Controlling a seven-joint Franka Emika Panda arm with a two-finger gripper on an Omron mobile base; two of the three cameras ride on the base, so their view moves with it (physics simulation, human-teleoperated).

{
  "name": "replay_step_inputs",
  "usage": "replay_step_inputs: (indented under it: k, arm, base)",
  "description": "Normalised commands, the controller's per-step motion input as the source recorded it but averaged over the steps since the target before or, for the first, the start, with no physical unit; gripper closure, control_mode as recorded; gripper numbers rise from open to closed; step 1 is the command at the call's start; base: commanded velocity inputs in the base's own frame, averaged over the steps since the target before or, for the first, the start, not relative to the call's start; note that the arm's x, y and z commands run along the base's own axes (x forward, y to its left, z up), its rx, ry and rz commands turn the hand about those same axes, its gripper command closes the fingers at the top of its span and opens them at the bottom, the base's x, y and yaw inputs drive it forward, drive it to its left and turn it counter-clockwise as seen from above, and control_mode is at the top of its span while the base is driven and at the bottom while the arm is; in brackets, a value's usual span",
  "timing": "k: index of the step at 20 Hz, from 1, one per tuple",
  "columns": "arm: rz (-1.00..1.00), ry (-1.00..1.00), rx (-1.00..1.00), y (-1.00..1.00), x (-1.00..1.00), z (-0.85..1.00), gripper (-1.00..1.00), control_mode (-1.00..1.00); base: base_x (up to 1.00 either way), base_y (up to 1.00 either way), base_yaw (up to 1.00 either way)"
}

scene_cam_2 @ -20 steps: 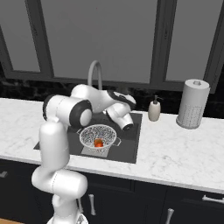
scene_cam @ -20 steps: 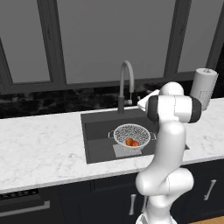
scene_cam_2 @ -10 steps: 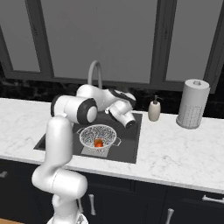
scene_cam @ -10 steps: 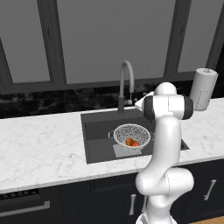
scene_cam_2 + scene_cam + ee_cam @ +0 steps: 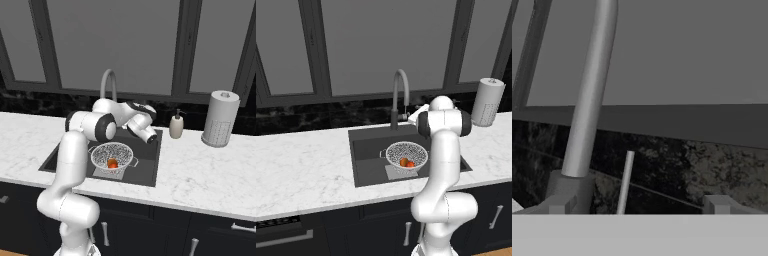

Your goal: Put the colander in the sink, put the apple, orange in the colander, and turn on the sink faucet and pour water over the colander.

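The colander point(image 5: 406, 152) sits in the dark sink point(image 5: 367, 161), over the drain plate, with the orange point(image 5: 403, 162) and the apple point(image 5: 411, 164) inside it. In the right base view the colander point(image 5: 111, 154) shows fruit point(image 5: 113, 163) at its bottom. The sink faucet point(image 5: 400, 95) rises behind the basin, and no water shows at its spout. My gripper point(image 5: 639, 204) is open, close in front of the faucet's base. The thin lever point(image 5: 624, 182) stands upright between the fingertips, and the faucet column point(image 5: 587, 100) is just left of it.
A white perforated cylinder point(image 5: 220, 119) and a soap dispenser point(image 5: 175, 126) stand on the marble counter point(image 5: 200, 170) right of the sink. Dark windows and a black backsplash close off the back. My own arm point(image 5: 443, 165) crosses the sink's right side.
My arm has swung a little to the left, bringing the hand closer to the faucet's base. The colander and the fruit have stayed put.
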Motion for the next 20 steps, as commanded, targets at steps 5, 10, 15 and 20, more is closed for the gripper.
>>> replay_step_inputs:
  k: [5,10,15,20]
  arm:
    - [0.03,0.00,0.00,0.11,0.07,-0.05,-1.00,-1.00]
    - [0.01,-0.01,0.03,0.13,0.00,0.00,-1.00,-1.00]
    - [0.00,0.00,0.02,0.14,0.02,0.00,-1.00,-1.00]
    - [0.00,0.00,0.02,0.13,0.15,0.00,-1.00,-1.00]
  base:
    - [0.00,0.00,0.00]
    - [0.00,0.00,0.00]
    - [0.00,0.00,0.00]
    - [0.00,0.00,0.00]
